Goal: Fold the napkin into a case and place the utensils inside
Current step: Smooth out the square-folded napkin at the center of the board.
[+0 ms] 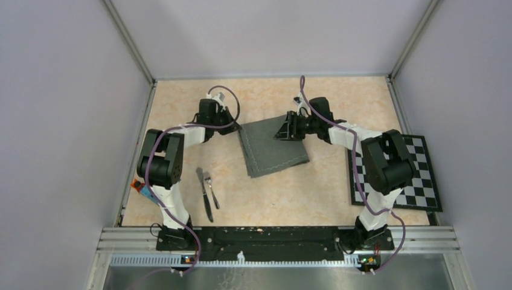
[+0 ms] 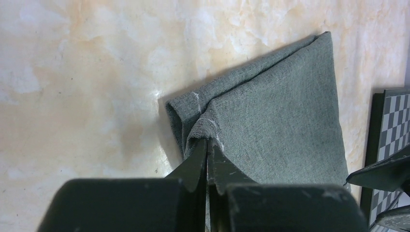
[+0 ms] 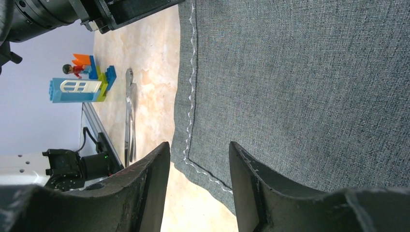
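The napkin [image 1: 275, 148], likely soft and limp, lies toward the bench's [image 1: 314, 193] far edge. The left gripper [image 2: 208, 144] pinches its 2-layer corner, the best hold. The right gripper [image 3: 198, 145] hangs spread over the hem. The knife [image 1: 203, 193] and fork [image 1: 211, 188] lie near the left edge.

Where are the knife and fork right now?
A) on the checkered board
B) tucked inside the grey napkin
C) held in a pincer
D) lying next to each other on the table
D: the knife and fork lie side by side on the bare table, apart from the napkin.
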`<state>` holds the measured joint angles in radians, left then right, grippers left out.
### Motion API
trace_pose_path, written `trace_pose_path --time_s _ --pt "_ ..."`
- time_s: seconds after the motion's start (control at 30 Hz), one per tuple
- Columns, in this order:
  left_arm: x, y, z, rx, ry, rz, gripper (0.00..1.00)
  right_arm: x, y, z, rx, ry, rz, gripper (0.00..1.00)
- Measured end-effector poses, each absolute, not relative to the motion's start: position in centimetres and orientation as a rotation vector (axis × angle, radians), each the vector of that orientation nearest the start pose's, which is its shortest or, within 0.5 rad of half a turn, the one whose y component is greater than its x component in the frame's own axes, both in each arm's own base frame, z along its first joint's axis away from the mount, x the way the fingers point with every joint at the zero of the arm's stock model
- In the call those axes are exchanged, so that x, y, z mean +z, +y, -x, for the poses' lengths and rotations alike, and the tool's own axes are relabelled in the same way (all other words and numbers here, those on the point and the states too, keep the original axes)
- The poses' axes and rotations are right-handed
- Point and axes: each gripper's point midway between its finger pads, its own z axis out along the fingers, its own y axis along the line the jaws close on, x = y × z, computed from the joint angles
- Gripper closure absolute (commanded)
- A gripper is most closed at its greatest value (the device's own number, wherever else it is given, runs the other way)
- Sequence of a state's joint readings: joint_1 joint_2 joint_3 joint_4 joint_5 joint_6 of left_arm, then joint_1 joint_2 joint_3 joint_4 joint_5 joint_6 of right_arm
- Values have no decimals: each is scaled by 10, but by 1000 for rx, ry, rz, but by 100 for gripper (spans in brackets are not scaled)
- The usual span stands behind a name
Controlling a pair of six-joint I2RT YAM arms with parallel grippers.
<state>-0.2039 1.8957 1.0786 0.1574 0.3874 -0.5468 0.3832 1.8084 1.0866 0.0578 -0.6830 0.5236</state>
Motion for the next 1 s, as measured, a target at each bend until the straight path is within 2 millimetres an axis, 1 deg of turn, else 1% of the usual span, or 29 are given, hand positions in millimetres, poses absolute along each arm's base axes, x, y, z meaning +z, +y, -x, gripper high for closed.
trace_pose_path --time_s 0.4,0.5,0.77,0.83,0.87,0.93,1.0 --pt "74 -184 -462 -828 2258 145 100 101 281 -358 1236 2345 237 53" --pt "75 -184 -466 -826 2254 137 100 98 280 -356 1235 2355 234 53" --pt "72 -184 -472 -806 2269 137 100 98 280 -356 1234 2353 242 53" --pt "69 -183 -474 -799 2278 137 99 98 280 -356 1233 2353 242 52" --pt "66 -183 -475 -793 2283 138 96 98 280 -356 1233 2353 242 52" --pt "60 -181 -476 -774 2297 138 85 97 280 -355 1230 2356 246 49" --pt "51 -178 -474 -745 2326 140 64 95 279 -354 1222 2363 251 45"
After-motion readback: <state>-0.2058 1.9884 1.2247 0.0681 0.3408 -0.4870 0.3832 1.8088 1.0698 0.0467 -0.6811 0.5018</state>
